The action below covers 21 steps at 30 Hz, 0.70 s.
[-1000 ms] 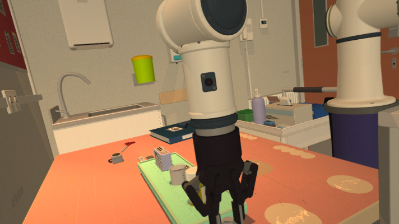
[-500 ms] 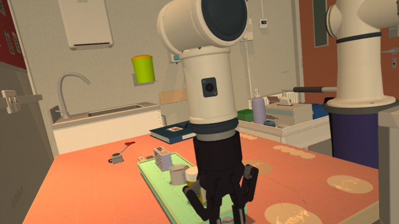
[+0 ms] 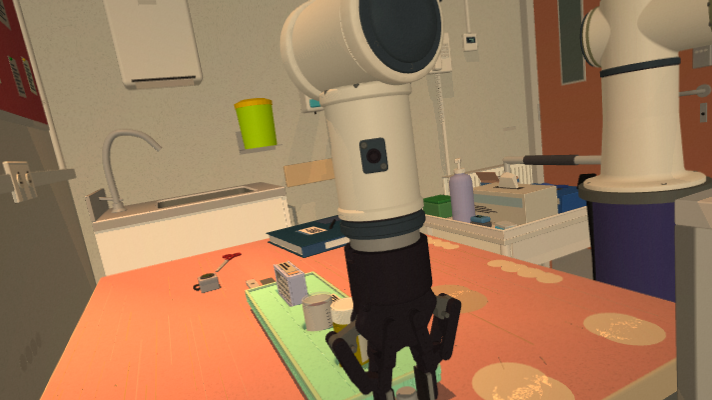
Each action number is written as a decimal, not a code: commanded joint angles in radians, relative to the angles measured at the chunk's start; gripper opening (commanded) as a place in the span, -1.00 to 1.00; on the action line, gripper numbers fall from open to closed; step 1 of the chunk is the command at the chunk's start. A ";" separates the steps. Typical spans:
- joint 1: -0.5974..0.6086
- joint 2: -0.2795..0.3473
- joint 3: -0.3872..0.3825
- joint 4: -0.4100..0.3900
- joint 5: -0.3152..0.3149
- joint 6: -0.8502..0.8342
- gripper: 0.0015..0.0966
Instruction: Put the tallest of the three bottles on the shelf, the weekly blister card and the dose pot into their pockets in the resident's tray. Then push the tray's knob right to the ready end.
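The bottle (image 3: pixel 343 320), yellow with a white cap, stands in the green tray (image 3: pixel 310 335) and is largely hidden behind my gripper. The grey dose pot (image 3: pixel 317 311) stands upright in the tray just left of the bottle, and the blister card (image 3: pixel 290 283) stands on edge in the tray farther back. My gripper (image 3: pixel 400 390) hangs low over the tray's near end; it holds nothing, fingers partly spread. A small grey knob (image 3: pixel 406 393) shows at the bottom edge between the fingertips.
The table's right edge (image 3: pixel 625 385) runs well away from the tray. A blue book (image 3: pixel 307 238), red scissors (image 3: pixel 227 260) and a small grey holder (image 3: pixel 207 283) lie farther back. A trolley (image 3: pixel 505 220) stands beyond the table, and the robot's base (image 3: pixel 640 150) at right.
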State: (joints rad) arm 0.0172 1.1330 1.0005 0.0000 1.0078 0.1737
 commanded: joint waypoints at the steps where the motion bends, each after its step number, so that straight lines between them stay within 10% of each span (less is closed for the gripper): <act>1: 0.000 -0.001 -0.001 0.000 0.000 0.000 -0.13; 10: 0.000 -0.001 -0.001 0.000 0.000 0.000 -0.13; 21: 0.000 -0.001 -0.001 0.000 0.000 0.000 -0.58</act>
State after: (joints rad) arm 0.0172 1.1327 1.0004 0.0000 1.0083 0.1737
